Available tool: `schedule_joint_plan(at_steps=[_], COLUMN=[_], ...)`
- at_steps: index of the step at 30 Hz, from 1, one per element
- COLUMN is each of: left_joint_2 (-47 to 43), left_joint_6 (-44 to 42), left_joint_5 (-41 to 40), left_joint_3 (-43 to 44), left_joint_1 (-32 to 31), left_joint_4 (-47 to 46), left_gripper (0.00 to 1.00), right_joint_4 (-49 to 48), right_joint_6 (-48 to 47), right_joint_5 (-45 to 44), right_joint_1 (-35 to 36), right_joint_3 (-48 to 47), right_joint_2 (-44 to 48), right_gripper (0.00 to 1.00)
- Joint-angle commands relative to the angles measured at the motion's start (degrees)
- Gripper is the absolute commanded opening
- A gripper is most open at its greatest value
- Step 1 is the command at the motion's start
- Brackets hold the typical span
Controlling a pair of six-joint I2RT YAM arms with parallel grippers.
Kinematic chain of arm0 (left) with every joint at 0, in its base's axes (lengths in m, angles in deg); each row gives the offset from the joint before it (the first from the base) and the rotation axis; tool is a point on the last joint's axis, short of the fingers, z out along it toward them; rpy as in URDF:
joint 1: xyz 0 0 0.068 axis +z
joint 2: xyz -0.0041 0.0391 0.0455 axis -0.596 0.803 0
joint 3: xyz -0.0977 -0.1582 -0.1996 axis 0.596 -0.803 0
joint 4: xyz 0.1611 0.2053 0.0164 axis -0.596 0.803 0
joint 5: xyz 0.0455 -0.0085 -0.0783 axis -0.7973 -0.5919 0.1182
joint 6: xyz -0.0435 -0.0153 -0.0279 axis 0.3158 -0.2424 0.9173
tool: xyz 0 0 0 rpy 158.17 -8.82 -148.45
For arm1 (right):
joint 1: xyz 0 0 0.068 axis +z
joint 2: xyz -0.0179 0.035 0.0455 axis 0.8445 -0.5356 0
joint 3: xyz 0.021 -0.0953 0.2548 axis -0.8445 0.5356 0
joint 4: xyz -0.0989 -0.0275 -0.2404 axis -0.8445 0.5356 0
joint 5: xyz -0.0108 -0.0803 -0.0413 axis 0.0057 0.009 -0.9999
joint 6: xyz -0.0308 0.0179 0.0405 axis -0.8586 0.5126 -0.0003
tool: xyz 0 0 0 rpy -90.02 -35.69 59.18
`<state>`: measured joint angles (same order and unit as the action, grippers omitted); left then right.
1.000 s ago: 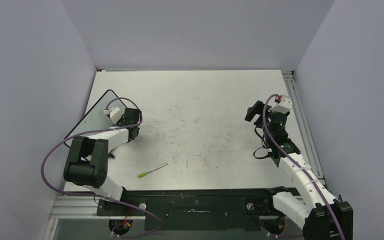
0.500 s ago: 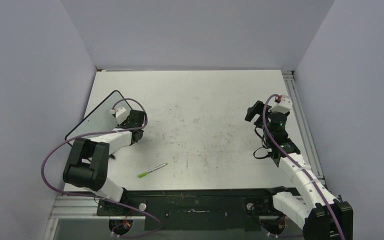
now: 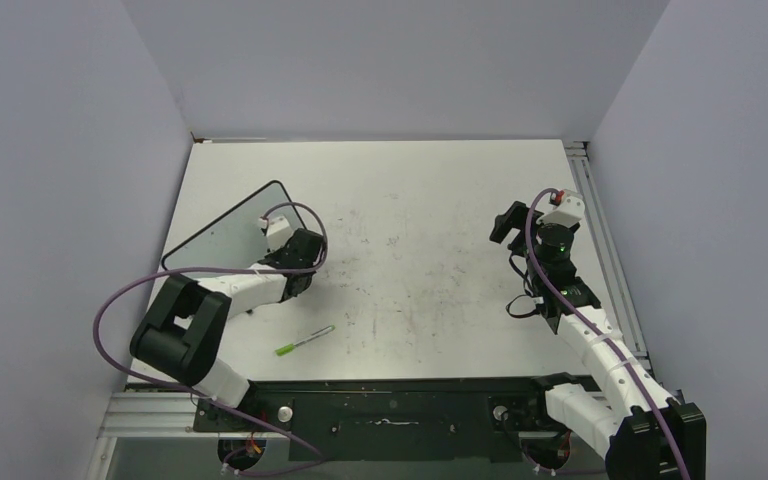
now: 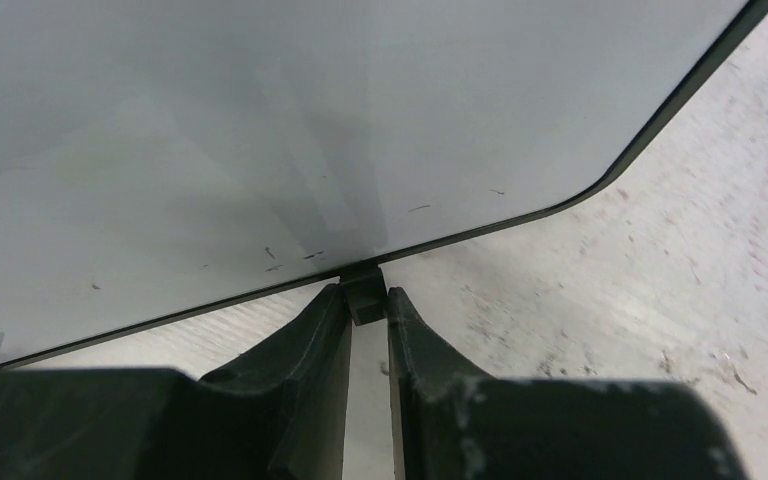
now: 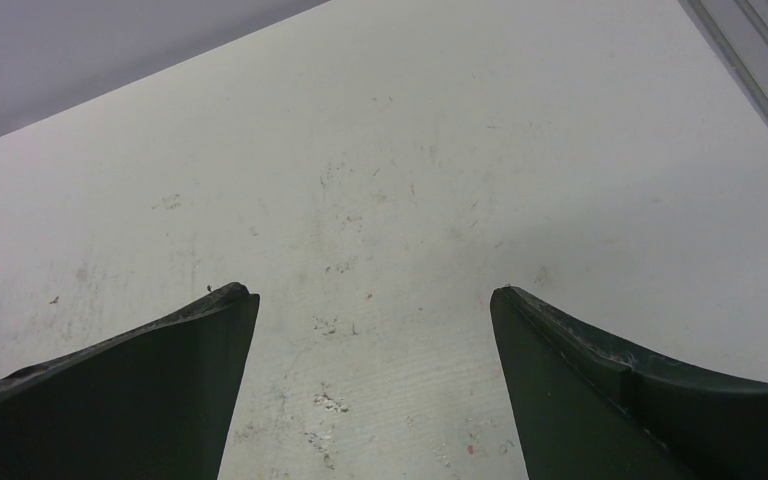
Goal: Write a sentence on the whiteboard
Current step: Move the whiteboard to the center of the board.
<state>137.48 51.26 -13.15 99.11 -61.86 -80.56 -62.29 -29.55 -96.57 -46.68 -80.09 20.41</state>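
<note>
Whiteboard (image 3: 228, 228) sits on the left side of the desk (image 3: 430, 200), turned at a slant so that one rounded corner points toward the far wall and its long edges run diagonally. The left hand (image 4: 365, 305) is at the board's near edge. In the left wrist view its two dark fingers (image 4: 305, 350) are drawn almost together, pinching a small black foot (image 4: 363, 290) that juts from the thin black frame. From these views I cannot tell whether the board lies flat on the desk or is raised at that edge. The part of its white face that the wrist camera sees carries a few small dark flecks close to the frame, and one rounded corner shows at the right of that view against the scuffed desk. A green marker (image 3: 305, 340) lies on the desk nearer the arm bases, just right of the left arm and apart from both hands. The right hand (image 5: 375, 295) is well away on the right side of the desk. Its fingers are spread wide with nothing between them, and only the grey-speckled desk surface shows in the gap.
</note>
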Motion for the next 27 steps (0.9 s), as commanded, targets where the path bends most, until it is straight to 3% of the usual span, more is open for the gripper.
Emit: schedule_joint_plan(at_steps=[1,15,21,25,27], left_joint_2=[1.7,9.2,12.3,12.4,12.0], left_joint_6=[0.9,2.1,1.7,2.2,1.6], left_joint_5=[-1.6,-3.3,-2.8,-2.6,-2.7], left_joint_3=[2.7,10.4,13.9,14.3,14.5], left_joint_1=[-5.2,-19.4,-22.7,-23.2,-23.6], left_joint_4=[-4.7,-4.7,-3.9,-3.6,-3.2], left_gripper=[0.01,0.01,0.03,0.2,0.33], right_joint_4=[-2.5,-2.2,-2.0,-2.0,-2.0], right_joint_6=[0.3,0.2,0.0,0.1,0.1], right_joint_5=[-0.5,-0.2,-0.2,-0.2,-0.2], right_joint_1=[0.1,0.1,0.1,0.1,0.1], right_joint_3=[-2.2,-2.7,-2.7,-2.7,-2.7], right_joint_2=[0.6,0.5,0.5,0.5,0.4], right_gripper=[0.9,0.9,0.9,0.9,0.9])
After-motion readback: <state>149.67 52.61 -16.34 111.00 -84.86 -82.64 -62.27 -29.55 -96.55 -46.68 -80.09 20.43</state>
